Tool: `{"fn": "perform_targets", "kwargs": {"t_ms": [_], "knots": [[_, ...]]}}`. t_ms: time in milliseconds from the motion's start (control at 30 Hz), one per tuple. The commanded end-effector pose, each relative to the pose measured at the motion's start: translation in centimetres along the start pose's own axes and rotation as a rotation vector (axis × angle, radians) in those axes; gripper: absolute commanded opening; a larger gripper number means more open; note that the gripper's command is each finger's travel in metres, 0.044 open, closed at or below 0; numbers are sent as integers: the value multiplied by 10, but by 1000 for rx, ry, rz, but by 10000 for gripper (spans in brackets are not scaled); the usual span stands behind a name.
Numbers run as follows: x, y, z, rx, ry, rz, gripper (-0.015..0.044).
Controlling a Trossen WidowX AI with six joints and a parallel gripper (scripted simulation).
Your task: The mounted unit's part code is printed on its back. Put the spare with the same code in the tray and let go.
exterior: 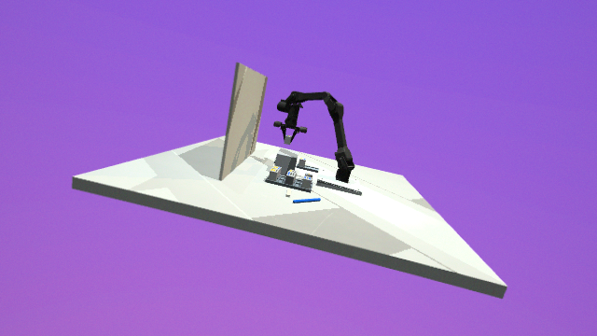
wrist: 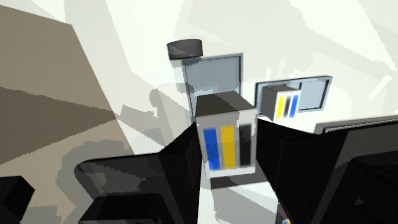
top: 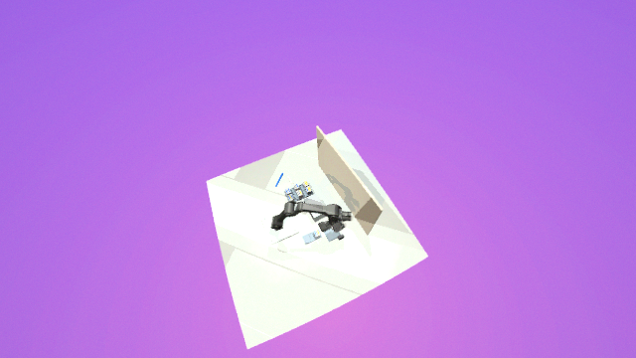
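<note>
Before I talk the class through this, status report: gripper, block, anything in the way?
Gripper shut on block with blue, yellow, black stripes, raised above table. Nothing seen touching block besides fingers.

Around you is plain purple, pinker low down; before you a pale tabletop, patched with grey shadows, bears an upright tan panel

Below my gripper, the tabletop is showing a smooth, pale finish. Beside it, a tan panel is looking matt, like board. Between my fingers, a block is presenting a smooth, plastic-like face.
</note>
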State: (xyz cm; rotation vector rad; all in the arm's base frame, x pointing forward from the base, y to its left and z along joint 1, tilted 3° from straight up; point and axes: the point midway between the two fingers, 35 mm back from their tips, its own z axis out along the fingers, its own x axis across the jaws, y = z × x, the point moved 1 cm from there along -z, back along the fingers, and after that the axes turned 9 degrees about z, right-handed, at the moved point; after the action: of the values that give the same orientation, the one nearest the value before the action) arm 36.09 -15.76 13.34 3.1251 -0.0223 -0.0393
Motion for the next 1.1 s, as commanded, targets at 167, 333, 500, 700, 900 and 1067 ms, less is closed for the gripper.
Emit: {"fn": "perform_targets", "kwargs": {"t_ms": [167, 333, 500, 700, 900, 1067], "knots": [[1, 0, 7, 2, 1, 4, 0], [1, 0, 10, 2, 1, 4, 0], [1, 0, 14, 2, 1, 4, 0], [1, 0, 18, 2, 1, 4, 0], [1, 0, 22, 2, 1, 4, 0], [1, 0, 26, 2, 1, 4, 0]]}}
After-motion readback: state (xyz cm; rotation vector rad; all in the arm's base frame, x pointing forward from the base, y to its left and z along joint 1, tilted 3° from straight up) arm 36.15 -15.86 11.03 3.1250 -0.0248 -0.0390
